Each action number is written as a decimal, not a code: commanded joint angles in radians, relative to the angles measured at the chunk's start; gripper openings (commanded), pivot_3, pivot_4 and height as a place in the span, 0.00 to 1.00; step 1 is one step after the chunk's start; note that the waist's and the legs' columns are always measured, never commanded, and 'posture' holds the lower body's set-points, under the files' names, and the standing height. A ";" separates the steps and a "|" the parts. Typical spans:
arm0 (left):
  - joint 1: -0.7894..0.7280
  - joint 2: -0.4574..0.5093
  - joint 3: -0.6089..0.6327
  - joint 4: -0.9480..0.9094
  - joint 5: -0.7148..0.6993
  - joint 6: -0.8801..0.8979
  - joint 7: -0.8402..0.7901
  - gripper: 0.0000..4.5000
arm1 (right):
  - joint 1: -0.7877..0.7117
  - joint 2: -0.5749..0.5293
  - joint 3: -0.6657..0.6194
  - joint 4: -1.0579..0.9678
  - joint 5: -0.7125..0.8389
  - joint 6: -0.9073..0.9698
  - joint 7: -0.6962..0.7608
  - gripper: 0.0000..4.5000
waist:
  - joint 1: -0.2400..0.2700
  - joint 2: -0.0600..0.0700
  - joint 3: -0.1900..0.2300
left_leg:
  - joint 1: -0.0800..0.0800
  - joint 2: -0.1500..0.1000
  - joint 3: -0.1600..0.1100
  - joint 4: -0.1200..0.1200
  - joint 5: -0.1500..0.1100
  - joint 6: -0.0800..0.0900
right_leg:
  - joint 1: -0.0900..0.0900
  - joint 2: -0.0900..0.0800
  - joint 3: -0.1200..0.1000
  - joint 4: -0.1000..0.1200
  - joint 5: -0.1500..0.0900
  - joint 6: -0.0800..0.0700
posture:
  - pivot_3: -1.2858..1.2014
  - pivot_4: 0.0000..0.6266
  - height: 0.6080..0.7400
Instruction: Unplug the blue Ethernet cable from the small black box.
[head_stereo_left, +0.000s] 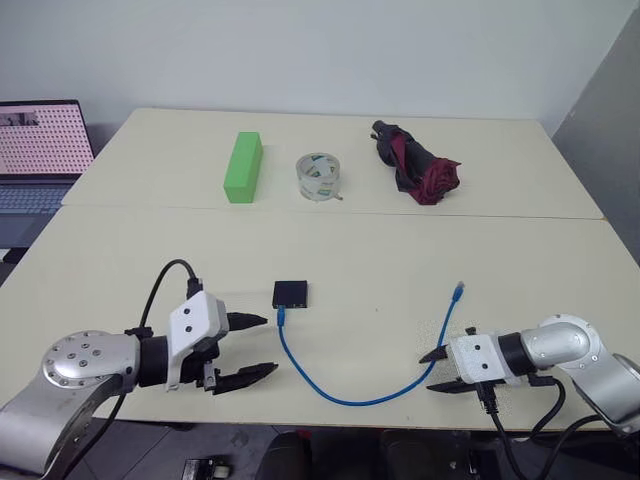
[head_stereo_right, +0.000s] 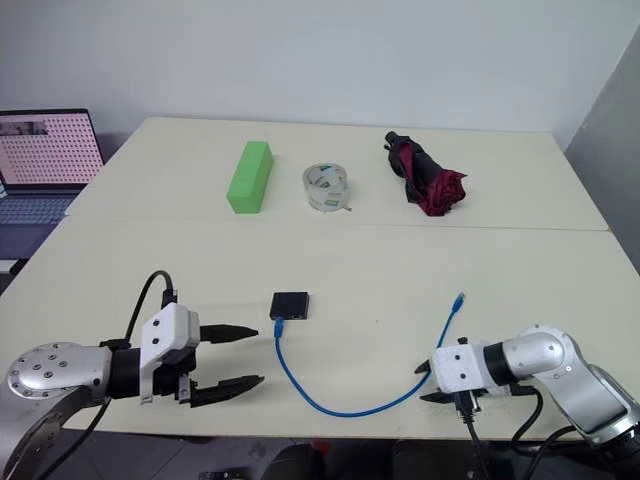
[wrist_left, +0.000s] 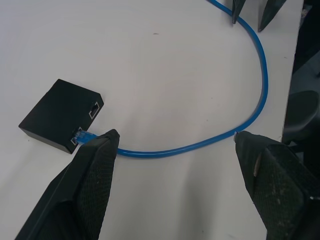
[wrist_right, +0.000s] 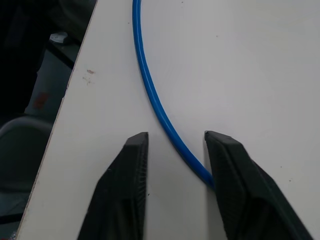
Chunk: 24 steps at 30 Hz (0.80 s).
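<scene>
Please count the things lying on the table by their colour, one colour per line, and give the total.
Blue: 1, thin blue Ethernet cable
Black: 1, small flat black plastic box
Green: 1, long green block
Clear: 1, transparent tape roll
Dark red and black: 1, folded umbrella
Total: 5

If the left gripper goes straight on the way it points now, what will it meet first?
Probably the blue cable, which lies across the gap between the open fingers of the left gripper, near its plug in the black box. Depth is unclear.
</scene>
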 joint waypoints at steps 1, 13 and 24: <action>-0.015 0.000 0.000 -0.023 -0.022 -0.003 0.001 0.87 | -0.025 -0.010 0.000 0.009 -0.020 -0.041 0.025 0.19 | 0.000 0.000 0.000 | 0.000 0.000 0.000 0.000 0.000 0.000 | 0.000 0.000 0.000 0.000 0.000 0.000 | 0.52 0.24 1.00; -0.032 0.003 -0.005 -0.014 -0.018 -0.007 -0.006 0.87 | -0.077 -0.043 -0.034 0.150 -0.068 -0.129 0.044 0.01 | 0.000 0.000 0.000 | 0.000 0.000 0.000 0.000 0.000 0.000 | 0.001 0.000 0.000 0.000 0.000 0.000 | 0.52 0.24 1.00; -0.100 0.013 -0.034 0.050 0.002 -0.028 -0.032 0.87 | -0.128 -0.180 -0.106 0.416 -0.135 -0.254 0.018 0.01 | 0.002 0.000 0.000 | 0.002 -0.001 0.002 0.002 0.000 0.000 | 0.003 -0.002 0.001 -0.001 0.000 0.000 | 0.52 0.24 1.00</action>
